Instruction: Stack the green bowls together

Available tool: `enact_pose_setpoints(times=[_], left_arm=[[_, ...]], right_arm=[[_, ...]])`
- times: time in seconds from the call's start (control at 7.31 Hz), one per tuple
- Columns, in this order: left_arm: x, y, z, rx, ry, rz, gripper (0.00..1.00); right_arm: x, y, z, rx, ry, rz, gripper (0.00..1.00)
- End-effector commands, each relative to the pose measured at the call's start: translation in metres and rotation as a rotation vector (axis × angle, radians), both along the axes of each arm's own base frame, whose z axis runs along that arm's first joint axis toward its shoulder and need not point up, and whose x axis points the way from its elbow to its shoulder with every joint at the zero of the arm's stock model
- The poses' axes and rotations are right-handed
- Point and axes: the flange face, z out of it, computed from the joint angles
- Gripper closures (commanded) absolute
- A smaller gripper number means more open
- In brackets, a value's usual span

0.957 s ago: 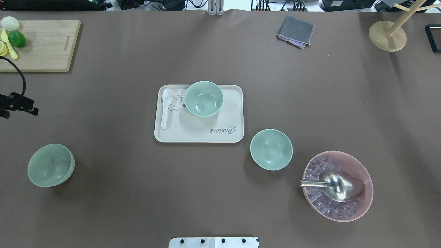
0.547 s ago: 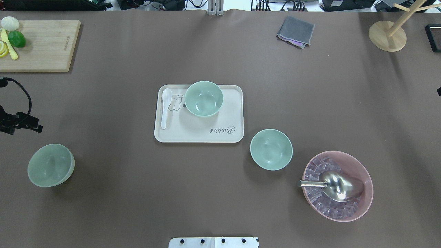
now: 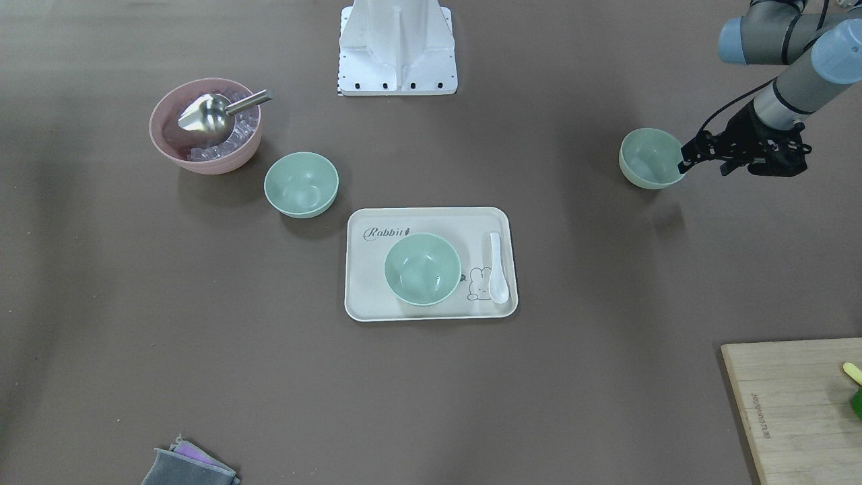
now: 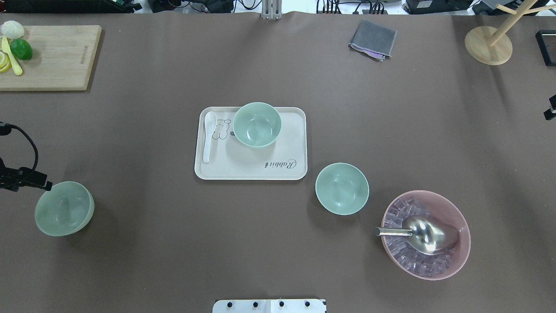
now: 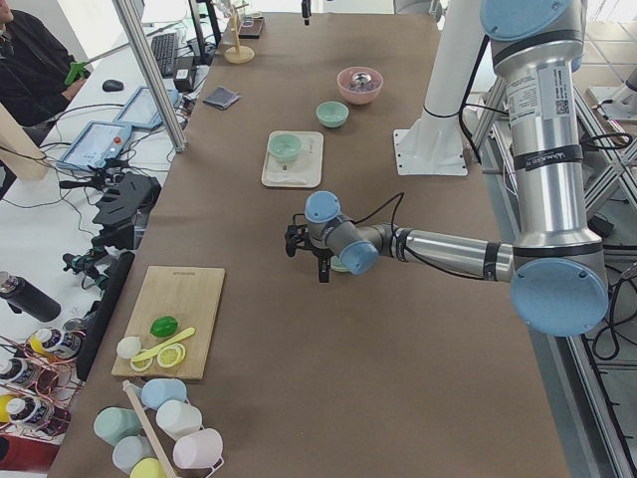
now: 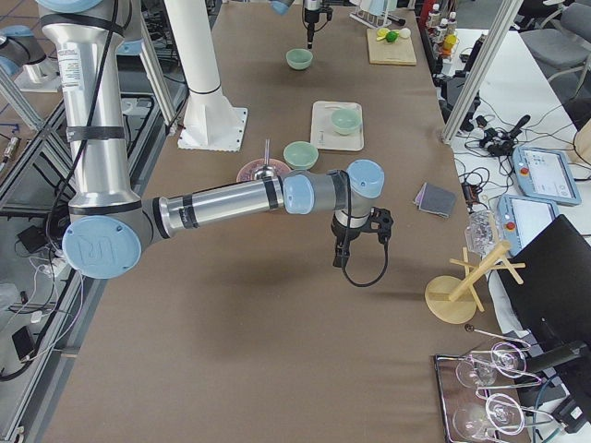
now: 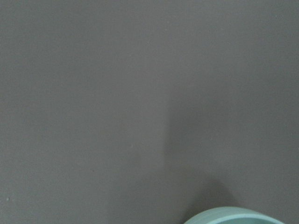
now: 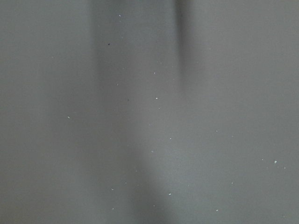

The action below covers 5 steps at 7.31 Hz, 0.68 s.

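Three pale green bowls show in the overhead view. One (image 4: 257, 125) stands on the cream tray (image 4: 295, 169), one (image 4: 342, 188) is on the table right of the tray, and one (image 4: 64, 208) is at the far left. My left gripper (image 3: 706, 168) hangs just beside the far-left bowl (image 3: 648, 158), at its outer rim, and looks open and empty. It also shows at the overhead view's left edge (image 4: 26, 182). That bowl's rim (image 7: 233, 215) shows at the bottom of the left wrist view. Only a sliver of my right gripper (image 4: 551, 108) shows, and I cannot tell its state.
A pink bowl (image 4: 451, 204) with ice and a metal scoop (image 4: 428, 234) stands right of the middle bowl. A white spoon (image 4: 208, 137) lies on the tray. A cutting board (image 4: 56, 56), a grey cloth (image 4: 373, 39) and a wooden stand (image 4: 488, 45) sit along the far edge.
My left gripper has moved toward the robot's side, down to the far-left bowl's rim. A bit of the right gripper has come into view at the right edge.
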Motion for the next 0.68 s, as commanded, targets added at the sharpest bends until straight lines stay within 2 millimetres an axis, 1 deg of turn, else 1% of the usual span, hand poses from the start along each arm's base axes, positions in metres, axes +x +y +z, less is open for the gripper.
enact_pose_setpoints(times=[0.0,0.14,0.27,0.41,0.55], left_arm=[[0.007,0.0098,0.0014,0.003,0.004,0.026,0.35],[0.0082,0.0105,0.0014,0.003,0.004,0.029,0.43],[0.0099,0.0115,0.0014,0.003,0.004,0.034,0.49],[0.0116,0.0125,0.0014,0.002,0.004,0.038,0.54],[0.0128,0.0131,0.0006,0.003,0.005,0.041,0.56]], right_arm=[[-0.0035,-0.0012,-0.0021,0.0,0.0,-0.002,0.0],[-0.0037,-0.0024,-0.0036,0.003,-0.001,-0.002,0.0],[-0.0045,-0.0023,-0.0037,0.003,-0.001,-0.003,0.0],[-0.0052,-0.0023,-0.0036,0.003,0.0,-0.005,0.0],[-0.0052,-0.0023,-0.0028,0.001,0.001,-0.005,0.0]])
